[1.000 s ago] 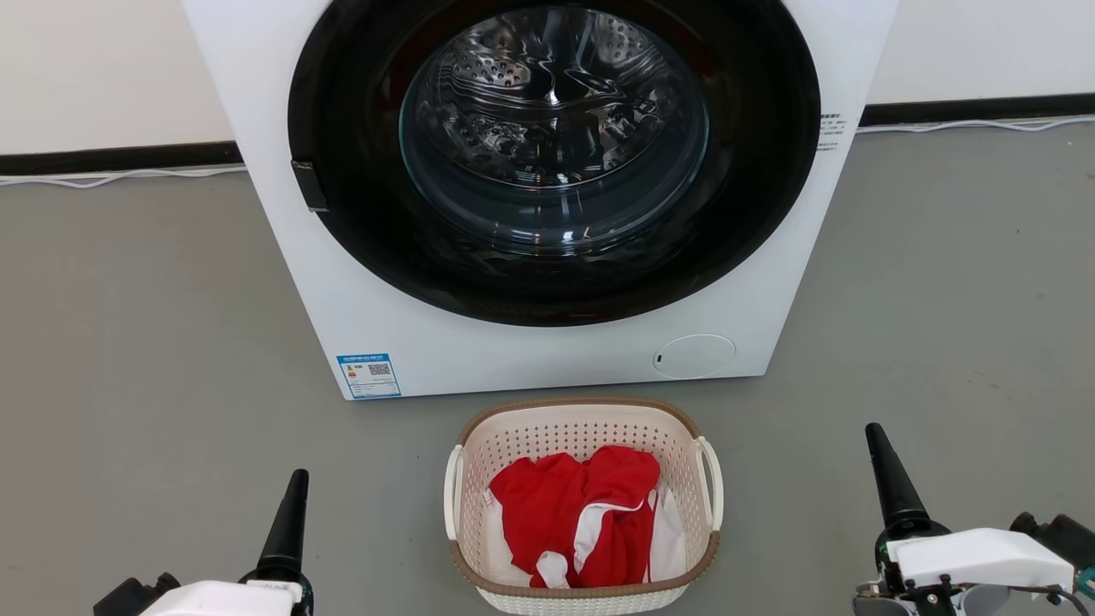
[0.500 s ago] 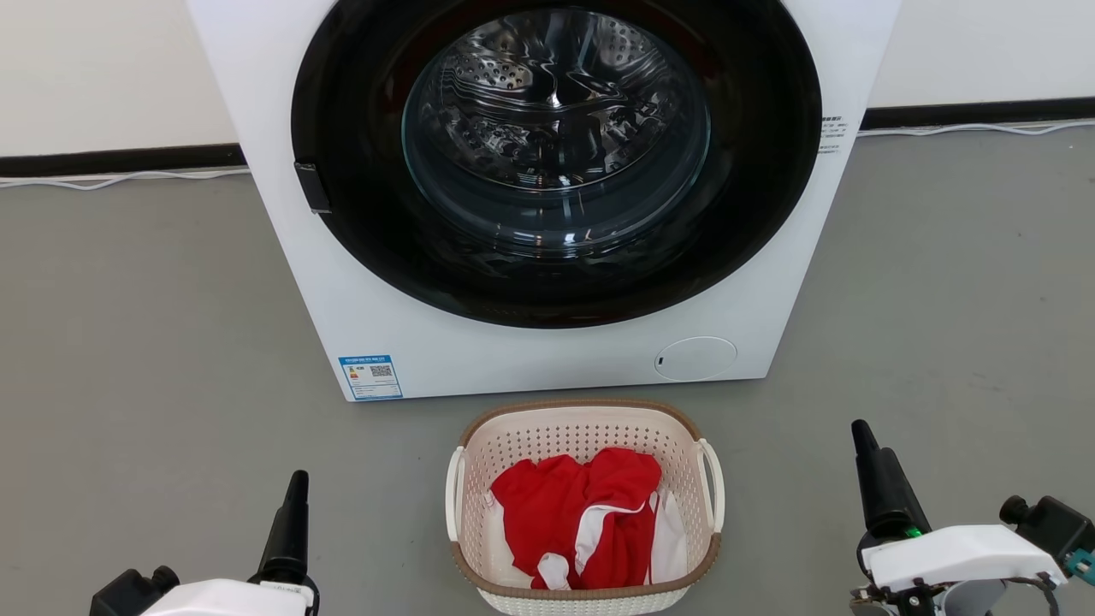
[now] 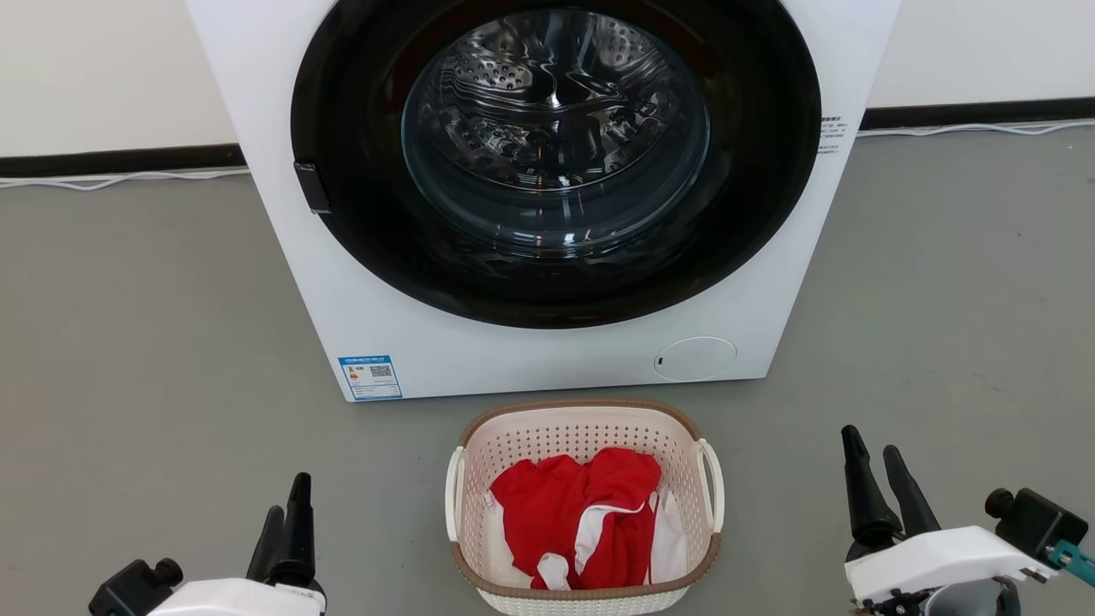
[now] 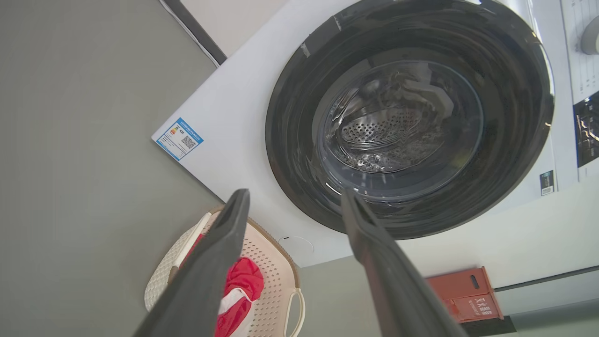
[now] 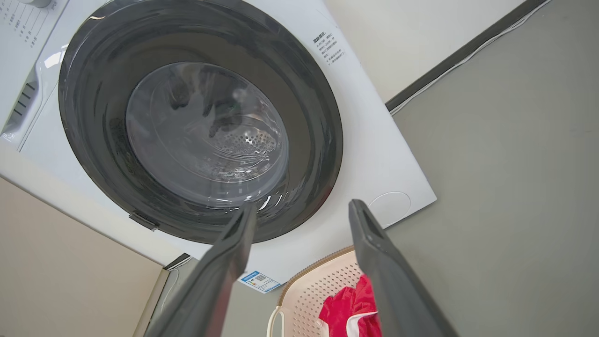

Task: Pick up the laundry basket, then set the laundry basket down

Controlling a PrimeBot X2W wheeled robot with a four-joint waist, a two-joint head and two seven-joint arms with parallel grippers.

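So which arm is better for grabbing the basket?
Probably the right arm: its open jaws reach further forward beside the laundry basket and its handle than the left arm's open jaws. It's close, though.

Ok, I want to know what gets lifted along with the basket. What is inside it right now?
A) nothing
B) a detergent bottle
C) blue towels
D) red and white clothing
D: bunched red and white clothing lies inside the basket, which sits on the floor in front of the washing machine.
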